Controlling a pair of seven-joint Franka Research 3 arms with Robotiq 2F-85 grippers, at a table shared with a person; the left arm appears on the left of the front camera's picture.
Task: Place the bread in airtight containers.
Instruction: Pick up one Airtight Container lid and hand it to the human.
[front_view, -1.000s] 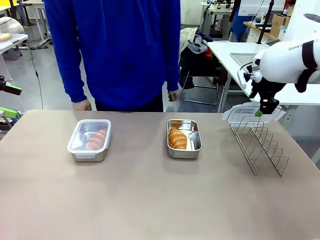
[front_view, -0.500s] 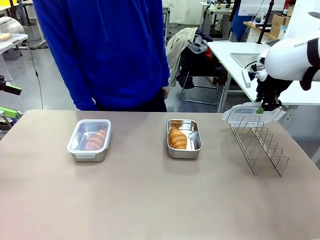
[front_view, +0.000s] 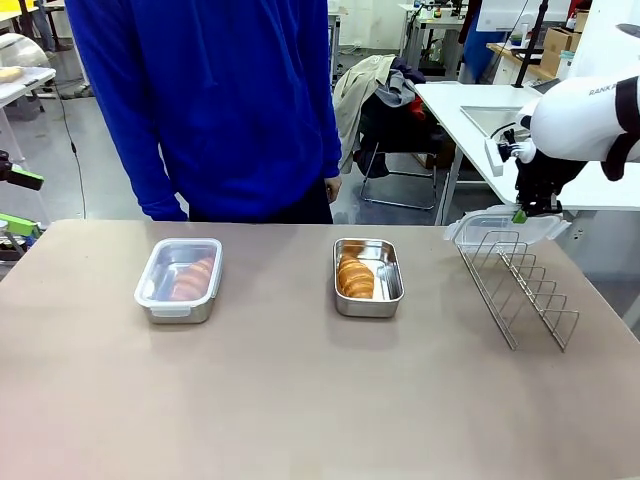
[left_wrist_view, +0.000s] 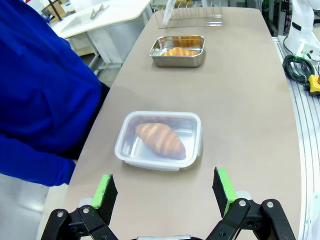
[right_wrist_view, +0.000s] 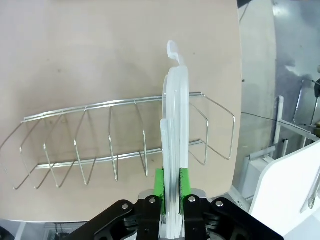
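Gripping the clear plastic lid (right_wrist_view: 176, 145) by its edge, the right hand (front_view: 519, 214) has its green pads pressed flat against both faces of the lid, which stands on edge in a slot near the end of the wire rack (front_view: 520, 288) at the right of the worktop (front_view: 300, 400). The lid looks light, thin and somewhat springy, and probably slick, so a hold on the stiffer rim near a clip tab seems safer than one on the flat middle; it will likely need to come straight up out of the wires to avoid catching on them. The left hand (left_wrist_view: 165, 192) hangs with its fingers spread wide and nothing between them, just short of the left-hand container (front_view: 180, 279). That steel pan already wears its clear lid, and one croissant (front_view: 192, 278) shows through it. The second container (front_view: 368, 276) sits near the middle of the worktop, uncovered, with a croissant (front_view: 355, 277) lying along its left side and bare metal to the right. The pastries look flaky and easily crushed, so the lid should probably come down level and be pressed at the rim. A person in a blue top (front_view: 230, 100) stands at the far edge, hands away from the pans.
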